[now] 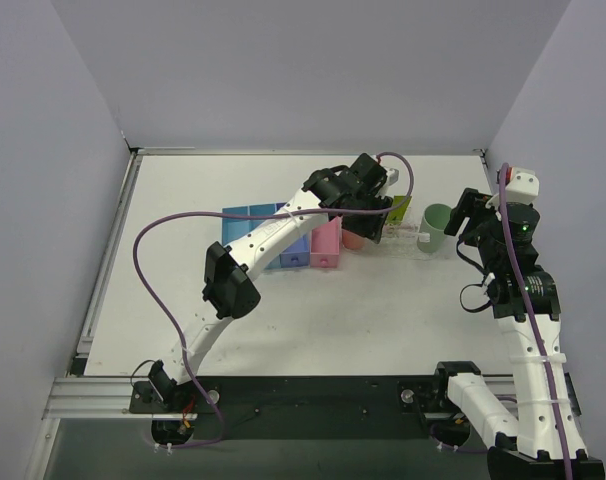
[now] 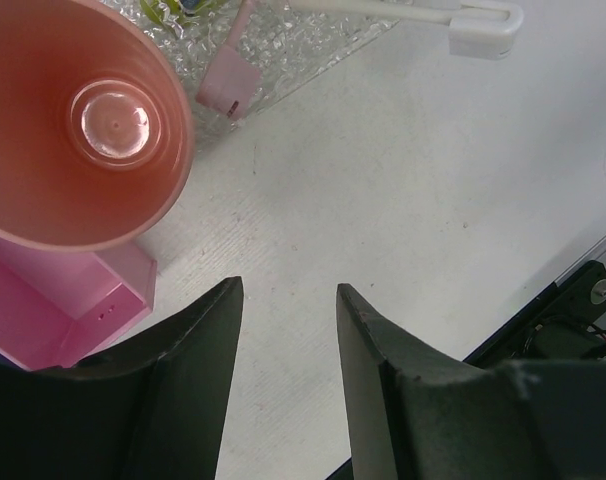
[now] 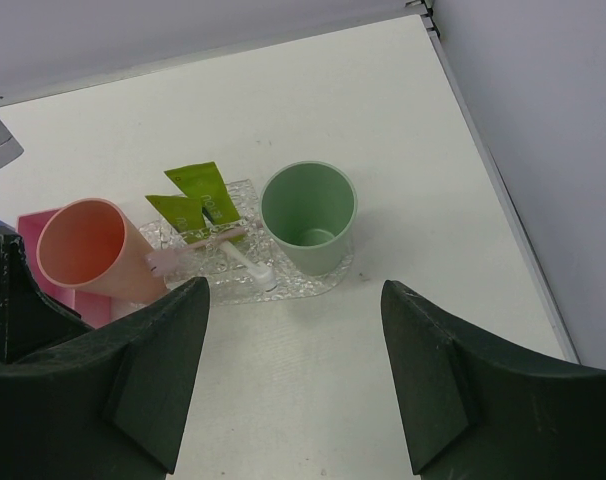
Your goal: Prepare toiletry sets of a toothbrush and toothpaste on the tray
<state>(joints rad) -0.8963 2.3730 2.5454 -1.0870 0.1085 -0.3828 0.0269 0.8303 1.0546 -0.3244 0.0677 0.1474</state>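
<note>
While my left gripper [image 2: 288, 292] gapes empty at the lower frame, the toothbrush [image 2: 229, 82] lies just ahead, upper left — its long axis running up out of frame — on the tray [image 2: 318, 45]. My right gripper [image 3: 293, 290], likewise spread, hangs back; toothpaste [image 3: 208, 190] lies beyond, on the tray's far side.

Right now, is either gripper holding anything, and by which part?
Nothing is held. The left gripper is open over the table beside the pink cup; the right gripper is open, short of the tray.
</note>
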